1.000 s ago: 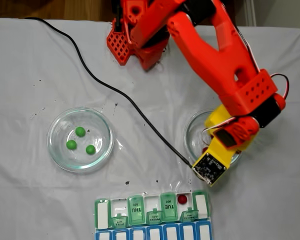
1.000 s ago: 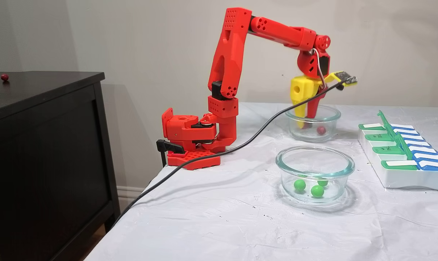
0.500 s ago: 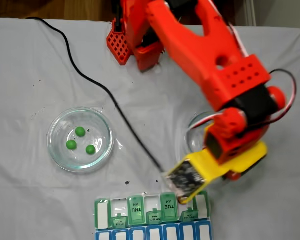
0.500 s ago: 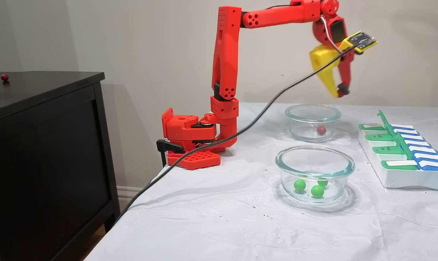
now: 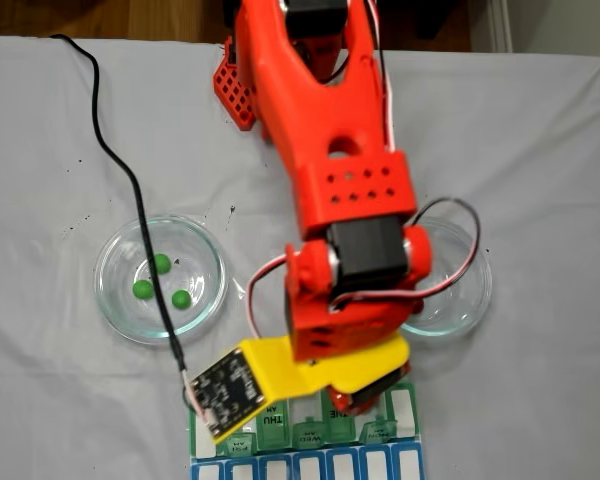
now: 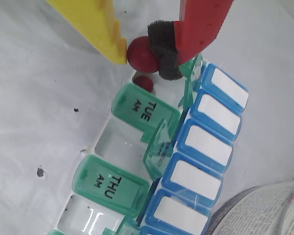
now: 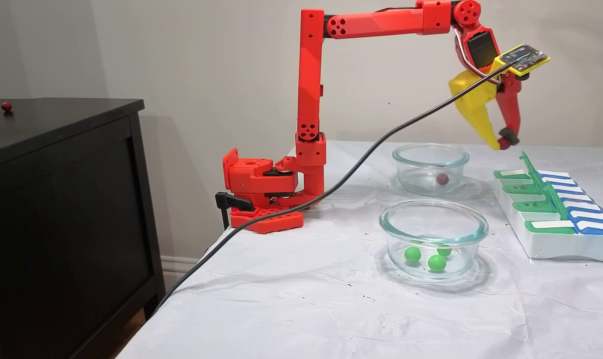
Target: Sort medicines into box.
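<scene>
My gripper [image 6: 137,53] pinches a dark red ball [image 6: 139,54] between yellow and red fingers, above the pill box [image 6: 137,161]. The wrist view shows another red ball [image 6: 143,82] in an open compartment beside the TUE lid; the side view shows one in the far dish [image 7: 430,167].

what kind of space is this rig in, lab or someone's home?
Probably a home room, not a lab: a dark wooden cabinet beside the table, a painted wall with a baseboard, and a wrinkled white cloth as the work surface.
</scene>
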Robot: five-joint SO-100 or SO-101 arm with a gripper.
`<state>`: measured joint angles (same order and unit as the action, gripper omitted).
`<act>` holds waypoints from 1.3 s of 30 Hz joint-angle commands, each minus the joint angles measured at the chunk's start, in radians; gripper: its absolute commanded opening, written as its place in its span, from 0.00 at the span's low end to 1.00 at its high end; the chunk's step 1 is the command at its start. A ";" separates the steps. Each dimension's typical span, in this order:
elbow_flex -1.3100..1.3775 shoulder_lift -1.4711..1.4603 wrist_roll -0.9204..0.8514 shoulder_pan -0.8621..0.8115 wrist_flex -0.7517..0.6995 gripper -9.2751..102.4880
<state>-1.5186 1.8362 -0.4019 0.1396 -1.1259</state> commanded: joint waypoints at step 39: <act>0.161 0.060 0.026 -0.006 0.046 0.08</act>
<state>-1.4588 1.6398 -0.3958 0.0767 -1.0385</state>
